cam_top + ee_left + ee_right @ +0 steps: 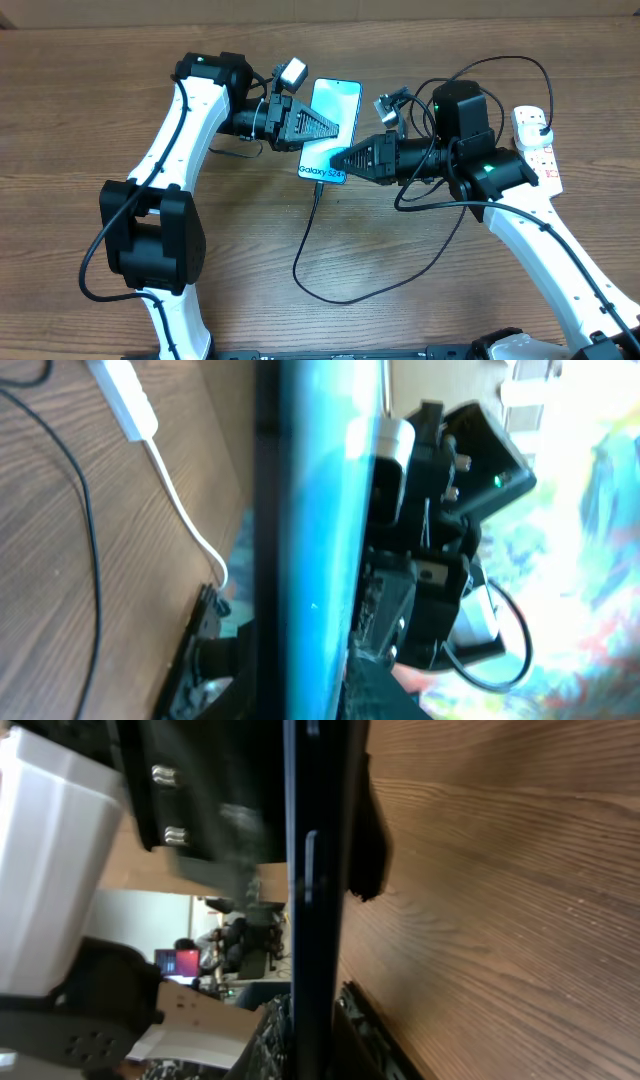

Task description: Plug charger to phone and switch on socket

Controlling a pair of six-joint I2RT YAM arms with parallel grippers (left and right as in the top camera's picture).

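Right fingers (360, 1055) are closed on the phone (320, 920), which sits edge-on between them. Opposite, the left fingers (200, 655) flank the phone; whether they grip or stand clear cannot be determined. Just below the right fingertips, the charger (310, 230) meets the phone's bottom edge; seating is unconfirmed. Judgement: the plugging step is near done. The next move calls for drawing the left fingers back from the phone.

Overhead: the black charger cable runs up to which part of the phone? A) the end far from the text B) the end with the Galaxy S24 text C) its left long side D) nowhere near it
B: the charger reaches the phone at the end printed Galaxy S24.
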